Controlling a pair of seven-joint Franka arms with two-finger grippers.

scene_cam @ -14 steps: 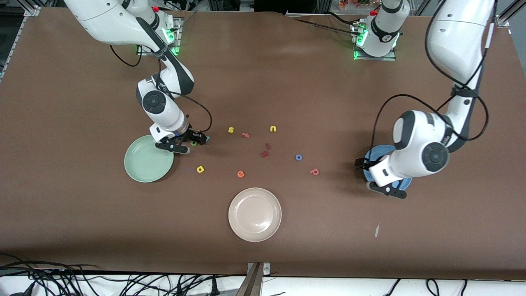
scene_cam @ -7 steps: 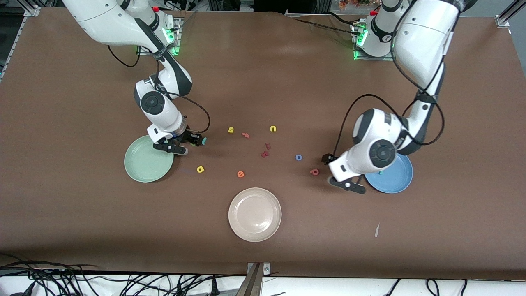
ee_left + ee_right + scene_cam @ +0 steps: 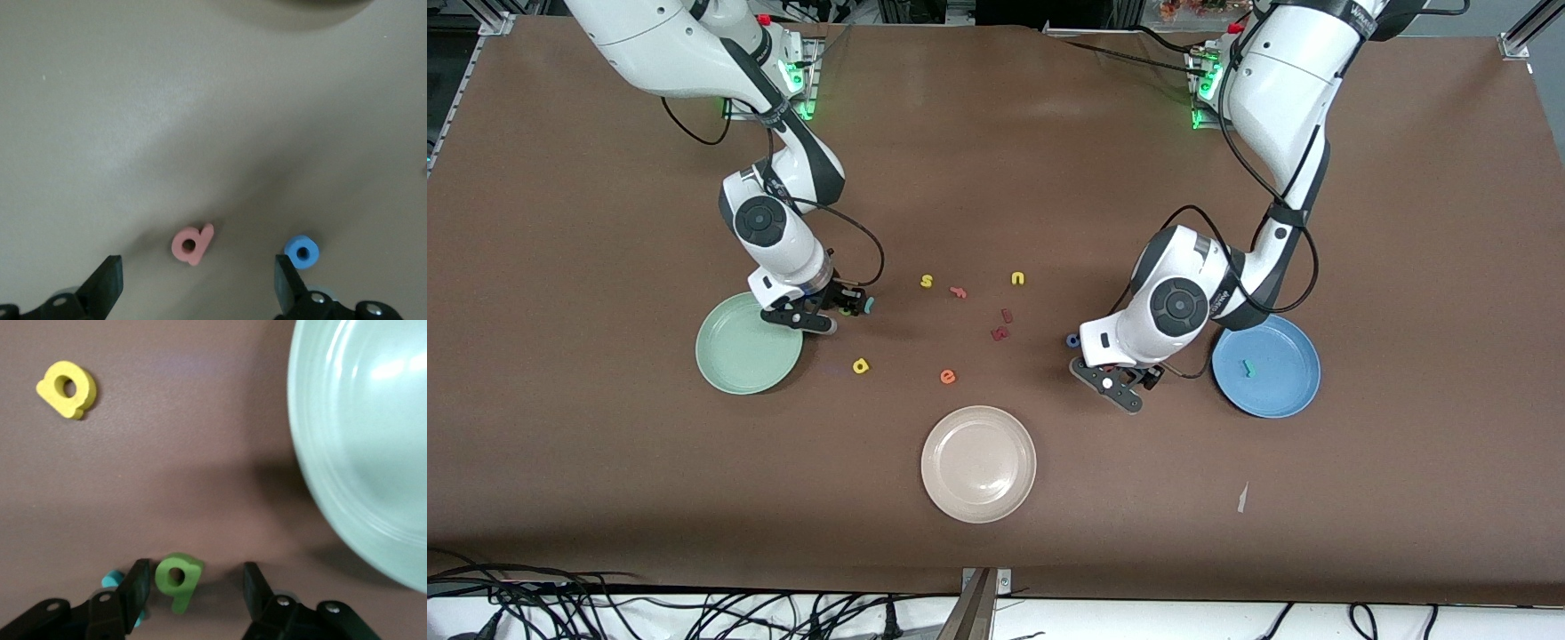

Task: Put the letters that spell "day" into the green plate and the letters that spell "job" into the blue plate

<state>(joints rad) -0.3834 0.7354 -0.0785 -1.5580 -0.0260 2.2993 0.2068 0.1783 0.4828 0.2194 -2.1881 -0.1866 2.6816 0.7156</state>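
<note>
My right gripper (image 3: 845,308) is down at the table beside the green plate (image 3: 734,360), open around the olive-green letter (image 3: 190,570); one finger touches it and the other stands apart. The teal "y" (image 3: 869,304) lies just outside that finger. The yellow bowl-and-stem letter (image 3: 860,365) lies nearer the front camera. My left gripper (image 3: 197,277) hangs wide open over the salmon-red letter (image 3: 199,248), which the hand hides in the front view. The blue ring "o" (image 3: 1071,340) lies beside one finger. The teal "j" (image 3: 1247,367) lies in the blue plate (image 3: 1285,396).
A beige plate (image 3: 978,498) sits near the table's front edge. Between the arms lie a yellow "s" (image 3: 927,281), a yellow "u" (image 3: 1017,278), an orange "e" (image 3: 947,377), a small salmon letter (image 3: 959,292) and dark red letters (image 3: 1000,333).
My left arm swung from over the blue plate to over the salmon-red letter, uncovering the teal "j" in the plate. My right gripper's fingers narrowed around the olive-green letter.
</note>
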